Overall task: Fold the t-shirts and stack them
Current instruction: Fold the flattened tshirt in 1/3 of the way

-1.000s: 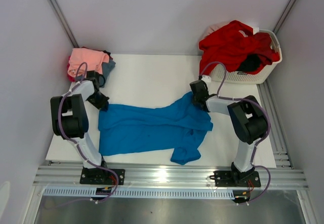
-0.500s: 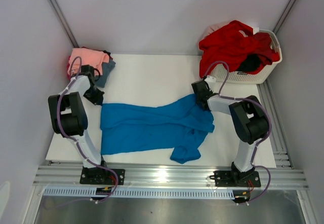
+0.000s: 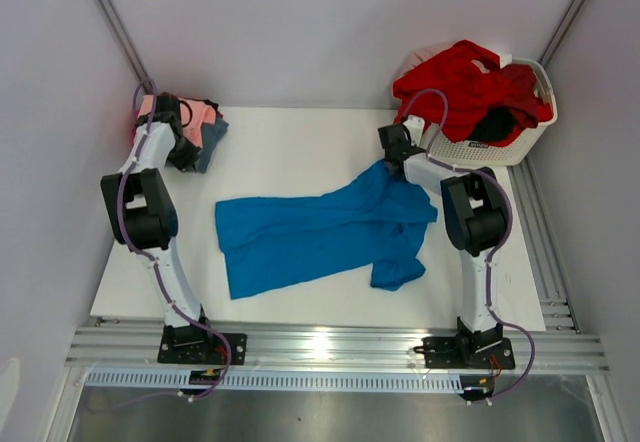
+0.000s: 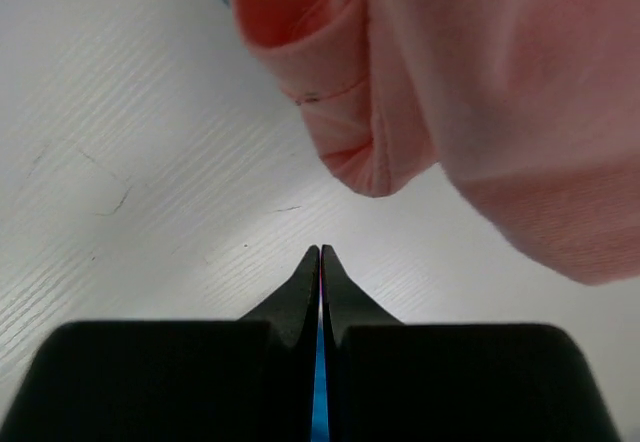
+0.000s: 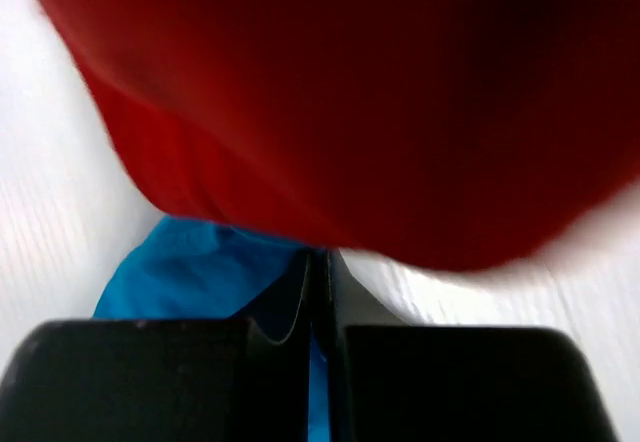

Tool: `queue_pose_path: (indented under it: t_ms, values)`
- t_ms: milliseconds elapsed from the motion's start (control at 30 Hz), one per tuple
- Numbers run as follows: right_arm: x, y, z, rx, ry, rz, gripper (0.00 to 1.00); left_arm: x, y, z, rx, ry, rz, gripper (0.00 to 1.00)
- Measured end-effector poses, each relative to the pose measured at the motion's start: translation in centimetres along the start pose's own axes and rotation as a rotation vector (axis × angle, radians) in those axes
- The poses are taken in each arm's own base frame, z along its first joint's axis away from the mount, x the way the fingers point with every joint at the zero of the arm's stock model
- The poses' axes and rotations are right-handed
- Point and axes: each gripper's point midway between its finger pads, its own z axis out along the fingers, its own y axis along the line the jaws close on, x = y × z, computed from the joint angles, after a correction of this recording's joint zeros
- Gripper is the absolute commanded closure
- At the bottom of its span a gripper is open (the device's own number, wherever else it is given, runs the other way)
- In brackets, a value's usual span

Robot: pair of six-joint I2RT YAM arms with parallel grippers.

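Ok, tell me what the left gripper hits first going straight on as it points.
Most likely the bare table top: the left gripper points mostly down at it, just short of the pink t-shirt. Depth is hard to judge here.

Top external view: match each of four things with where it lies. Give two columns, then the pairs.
1 bright blue t-shirt
2 red t-shirt
3 salmon pink t-shirt
4 white basket

A far left corner, atop a pile
B far right corner
C spread across the table middle
D draped over the basket

Pairs: 1-C, 2-D, 3-A, 4-B
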Motion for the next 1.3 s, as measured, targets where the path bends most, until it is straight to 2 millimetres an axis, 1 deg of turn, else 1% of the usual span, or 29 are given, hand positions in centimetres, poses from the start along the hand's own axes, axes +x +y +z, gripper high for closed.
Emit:
queue_pose_path:
  t_ms: [33, 67, 133, 167, 200, 233, 267, 300, 333, 367, 433, 500, 567, 633, 700, 767, 833, 900, 1000, 1067, 1133, 1200, 1300]
  values:
    - [-0.1, 0.3, 0.4, -0.002, 0.003, -0.005, 1.0, -0.1, -0.3, 0.0, 0.011, 0.003, 0.005, 0.99]
    - [-0.1, 0.8, 0.8, -0.005, 0.007, -0.012, 0.98, -0.1, -0.6, 0.0, 0.024, 0.007, 0.009, 0.99]
    - [-0.2, 1.6, 1.6, -0.01, 0.015, -0.026, 0.9, -0.2, -1.1, 0.0, 0.047, 0.013, 0.019, 0.94]
    - [-0.3, 1.9, 1.8, -0.011, 0.015, -0.032, 0.81, -0.2, -1.4, 0.0, 0.058, 0.015, 0.023, 0.88]
    - [-0.2, 2.0, 2.0, -0.013, 0.016, -0.037, 0.74, 0.0, -1.6, 0.0, 0.067, 0.018, 0.03, 0.81]
    - [-0.2, 2.1, 2.0, -0.014, 0.018, -0.041, 0.62, 0.1, -1.8, -0.1, 0.081, 0.017, 0.038, 0.73]
    - [0.0, 2.0, 2.0, -0.012, 0.021, -0.048, 0.43, 0.3, -2.0, 0.0, 0.095, 0.008, 0.042, 0.6]
    - [-0.1, 2.2, 1.9, -0.015, 0.017, -0.05, 0.38, 1.1, -1.7, -0.1, 0.098, 0.015, 0.055, 0.55]
    - [-0.1, 2.1, 1.7, -0.016, 0.011, -0.059, 0.35, 1.9, -1.7, -0.3, 0.113, 0.015, 0.063, 0.49]
    - [0.1, 1.9, 1.5, -0.021, 0.009, -0.069, 0.24, 3.0, -1.4, -0.7, 0.124, 0.023, 0.076, 0.42]
    - [0.6, 1.1, 0.4, -0.022, 0.016, -0.094, 0.22, 5.1, -1.1, -2.0, 0.15, 0.027, 0.103, 0.37]
    - [0.3, 0.7, -1.0, -0.036, 0.004, -0.109, 0.22, 6.8, -1.1, -3.8, 0.2, 0.017, 0.123, 0.36]
    - [-0.8, 0.4, -2.8, -0.056, -0.025, -0.105, 0.22, 7.9, -1.6, -6.0, 0.265, -0.006, 0.139, 0.36]
    - [-2.2, 0.1, -4.8, -0.081, -0.061, -0.086, 0.23, 8.7, -1.8, -7.6, 0.323, -0.032, 0.138, 0.36]
    - [-3.5, -0.1, -6.6, -0.106, -0.097, -0.061, 0.23, 9.6, -1.3, -8.2, 0.333, -0.033, 0.131, 0.38]
    - [-4.2, -0.4, -8.3, -0.13, -0.123, -0.042, 0.24, 10.5, -0.6, -7.7, 0.307, -0.012, 0.124, 0.4]
    - [-4.3, -0.7, -9.3, -0.147, -0.136, -0.03, 0.24, 11.4, 0.3, -6.2, 0.245, 0.018, 0.122, 0.41]
    - [-3.4, -1.1, -9.6, -0.152, -0.127, -0.036, 0.25, 12.0, 1.4, -4.8, 0.176, 0.043, 0.126, 0.43]
    - [-1.6, -1.6, -9.6, -0.156, -0.094, -0.048, 0.26, 13.0, 2.5, -3.3, 0.109, 0.083, 0.127, 0.47]
    - [-0.6, -1.8, -9.6, -0.159, -0.073, -0.055, 0.26, 13.4, 2.6, -2.9, 0.105, 0.11, 0.116, 0.53]
    - [0.0, -1.9, -9.8, -0.166, -0.063, -0.057, 0.26, 13.8, 2.5, -2.4, 0.112, 0.147, 0.094, 0.54]
    - [0.1, -2.0, -10.2, -0.175, -0.062, -0.054, 0.26, 14.1, 2.7, -1.7, 0.109, 0.18, 0.071, 0.54]
    - [-0.5, -2.0, -11.3, -0.198, -0.083, -0.041, 0.26, 14.3, 3.2, -0.7, 0.077, 0.205, 0.062, 0.54]
